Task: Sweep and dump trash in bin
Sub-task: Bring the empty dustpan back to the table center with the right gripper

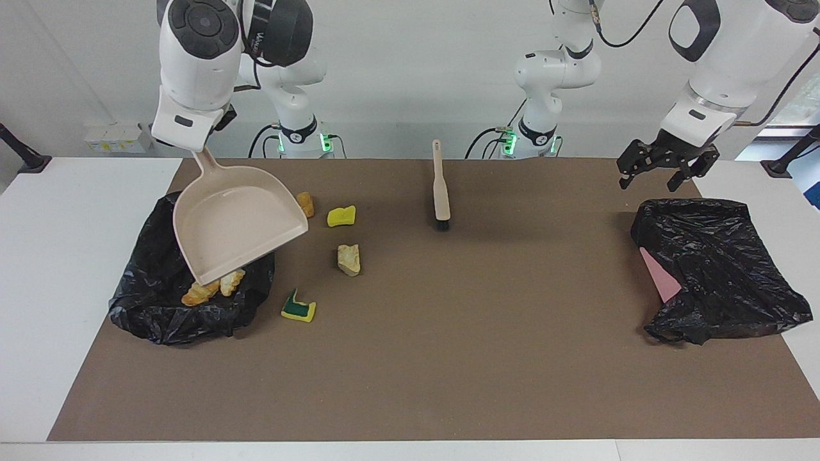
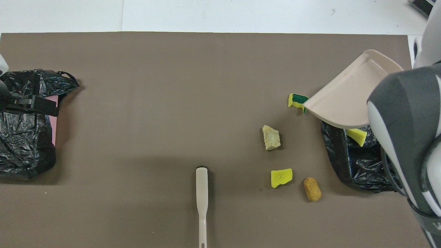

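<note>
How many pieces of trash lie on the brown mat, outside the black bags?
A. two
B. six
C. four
C: on the mat are the cork-like lump, the yellow sponge piece, the bread chunk and the green-backed sponge; the other pieces lie in the black bag under the dustpan.

My dustpan (image 1: 240, 221) is pale beige, like the brush (image 1: 440, 186). At my nine and three o'clock, the bags (image 1: 186, 301) are glossy black; one sponge (image 1: 298, 308) is yellow with green.
</note>
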`<state>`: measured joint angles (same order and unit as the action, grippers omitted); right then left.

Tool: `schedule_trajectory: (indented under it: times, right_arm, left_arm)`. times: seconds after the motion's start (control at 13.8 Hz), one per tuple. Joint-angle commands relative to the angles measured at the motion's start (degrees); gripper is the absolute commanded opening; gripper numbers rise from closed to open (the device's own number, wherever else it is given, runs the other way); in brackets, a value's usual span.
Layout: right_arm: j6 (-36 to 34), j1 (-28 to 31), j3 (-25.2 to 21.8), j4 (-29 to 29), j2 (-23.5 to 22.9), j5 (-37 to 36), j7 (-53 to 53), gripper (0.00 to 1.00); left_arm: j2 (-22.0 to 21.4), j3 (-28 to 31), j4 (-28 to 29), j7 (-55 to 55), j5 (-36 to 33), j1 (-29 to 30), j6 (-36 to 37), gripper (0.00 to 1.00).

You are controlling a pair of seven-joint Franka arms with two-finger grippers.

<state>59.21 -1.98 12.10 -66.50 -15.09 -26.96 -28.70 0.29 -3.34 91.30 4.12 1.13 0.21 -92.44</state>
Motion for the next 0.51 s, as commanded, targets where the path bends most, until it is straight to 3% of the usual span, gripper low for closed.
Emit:
schedule_trajectory:
  times: [0.0,0.44]
  right_arm:
    - [6.8,-0.7,0.3,-2.4,1.6,6.4,10.9,0.0]
    - [20.5,-11.3,0.3,-2.8,-6.4,11.6,39.3,0.0]
  left_arm:
    - [0.1,-0.4,-0.2,0.8,-0.3,0.5,-0.5,1.0]
    - [0.2,-0.4,-0.2,0.7,-0.3,0.3,-0.5,1.0]
